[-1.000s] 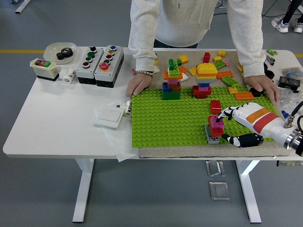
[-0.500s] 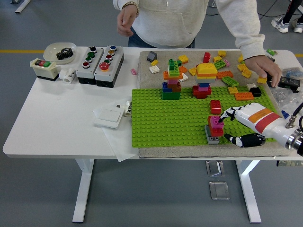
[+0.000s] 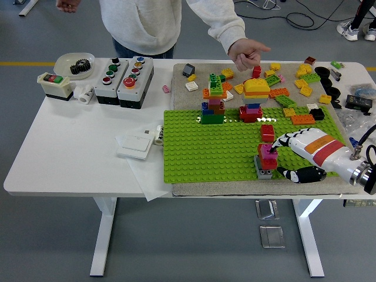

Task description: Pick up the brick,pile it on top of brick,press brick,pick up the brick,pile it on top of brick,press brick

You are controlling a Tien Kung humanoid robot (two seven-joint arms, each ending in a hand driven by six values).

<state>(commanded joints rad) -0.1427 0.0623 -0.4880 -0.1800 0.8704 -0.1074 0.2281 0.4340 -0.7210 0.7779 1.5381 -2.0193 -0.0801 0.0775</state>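
Observation:
A small stack stands near the front right of the green baseplate: a magenta brick on a red one, on a grey brick. My right hand comes in from the right. Its white fingers are stretched out and lie against the magenta brick's top and right side. The black-tipped thumb is held above the mat, beside the grey brick. A single red brick sits just behind the stack. My left arm is out of view.
Two taller brick towers stand at the baseplate's far edge, with loose bricks behind. A person's hand hovers over them. Button boxes, a bowl and a white switch lie to the left.
The person has stepped to the left, lifted both hands off the table, and one hand now points over the far bricks. My right hand and the stack have stayed put.

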